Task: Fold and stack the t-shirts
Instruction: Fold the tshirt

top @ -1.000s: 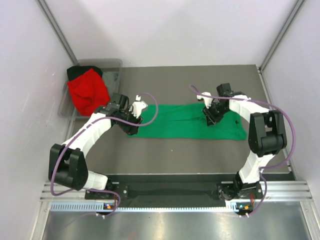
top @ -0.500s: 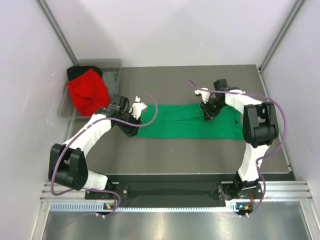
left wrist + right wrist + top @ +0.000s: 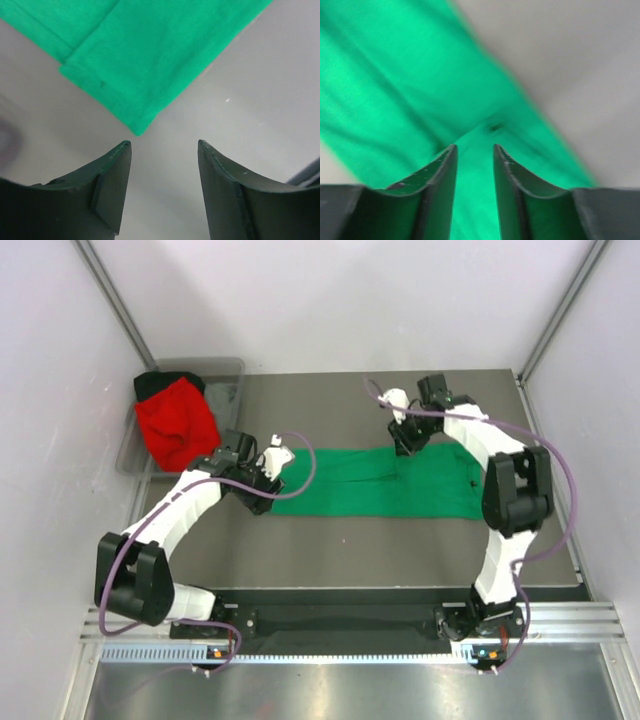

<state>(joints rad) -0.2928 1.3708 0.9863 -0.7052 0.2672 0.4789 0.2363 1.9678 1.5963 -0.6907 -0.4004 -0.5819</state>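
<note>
The green t-shirt [image 3: 350,485] lies folded into a long strip across the middle of the table. My left gripper [image 3: 270,478] is open at the strip's left end, with the shirt's corner [image 3: 137,127] just ahead of the tips and bare table between them. My right gripper [image 3: 404,443] is at the strip's far edge, right of centre. Its jaws stand narrowly apart above the green cloth [image 3: 475,165], with nothing between them. The red t-shirt [image 3: 176,422] drapes over the bin's near edge. The black t-shirt [image 3: 150,383] lies behind it.
A grey plastic bin [image 3: 228,390] stands at the far left corner of the grey table [image 3: 330,550]. White walls close in both sides and the back. The arms' cables loop above the shirt.
My right gripper has moved from the middle of the strip toward the far edge and a little left. My left gripper has barely moved.
</note>
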